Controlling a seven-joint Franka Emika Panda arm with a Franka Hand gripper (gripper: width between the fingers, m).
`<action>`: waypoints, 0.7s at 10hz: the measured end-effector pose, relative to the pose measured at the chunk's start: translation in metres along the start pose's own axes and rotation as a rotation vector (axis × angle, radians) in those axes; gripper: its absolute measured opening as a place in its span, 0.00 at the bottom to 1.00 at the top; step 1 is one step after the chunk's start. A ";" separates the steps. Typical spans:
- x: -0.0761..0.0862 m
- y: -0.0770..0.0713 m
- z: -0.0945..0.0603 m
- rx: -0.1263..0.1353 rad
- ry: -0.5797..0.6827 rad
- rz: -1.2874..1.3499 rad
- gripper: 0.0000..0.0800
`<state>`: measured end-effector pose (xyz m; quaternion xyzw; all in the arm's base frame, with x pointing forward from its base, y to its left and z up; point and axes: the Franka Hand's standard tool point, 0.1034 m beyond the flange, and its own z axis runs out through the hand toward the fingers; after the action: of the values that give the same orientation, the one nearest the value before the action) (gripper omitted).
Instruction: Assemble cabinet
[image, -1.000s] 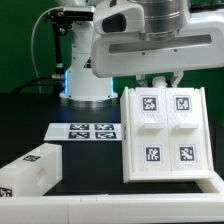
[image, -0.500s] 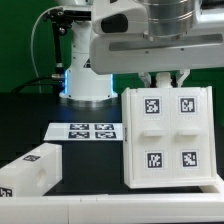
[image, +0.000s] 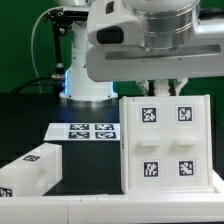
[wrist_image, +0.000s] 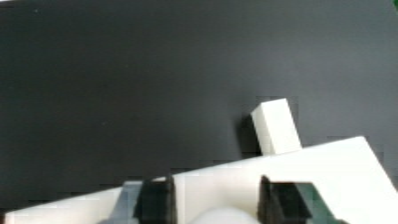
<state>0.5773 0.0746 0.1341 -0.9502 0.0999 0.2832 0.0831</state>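
The cabinet (image: 166, 142) is a white box whose face carries four square tags. It stands upright at the exterior view's right, near the table's front edge. My gripper (image: 164, 88) comes down onto its top edge, shut on the cabinet. In the wrist view the dark fingers (wrist_image: 160, 200) flank the white cabinet (wrist_image: 222, 195), and the gripper (wrist_image: 222, 206) pinches it. A narrow white side piece of the frame on the black table shows beyond the cabinet.
A second white box-shaped part (image: 30, 170) with small tags lies at the exterior view's lower left. The marker board (image: 88, 131) lies flat behind it. The white robot pedestal (image: 88, 82) stands at the back. A white rail (image: 110, 205) runs along the front edge.
The cabinet has turned in my grip from a slanted pose to square and upright, and its top edge has come down a little. The loose part has not moved.
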 end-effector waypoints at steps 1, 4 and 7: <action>0.002 -0.003 0.002 -0.002 -0.002 0.007 0.27; 0.003 -0.009 0.001 -0.022 -0.005 0.020 0.27; 0.005 -0.007 0.000 -0.039 0.012 -0.038 0.27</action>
<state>0.5830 0.0802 0.1325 -0.9551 0.0768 0.2777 0.0691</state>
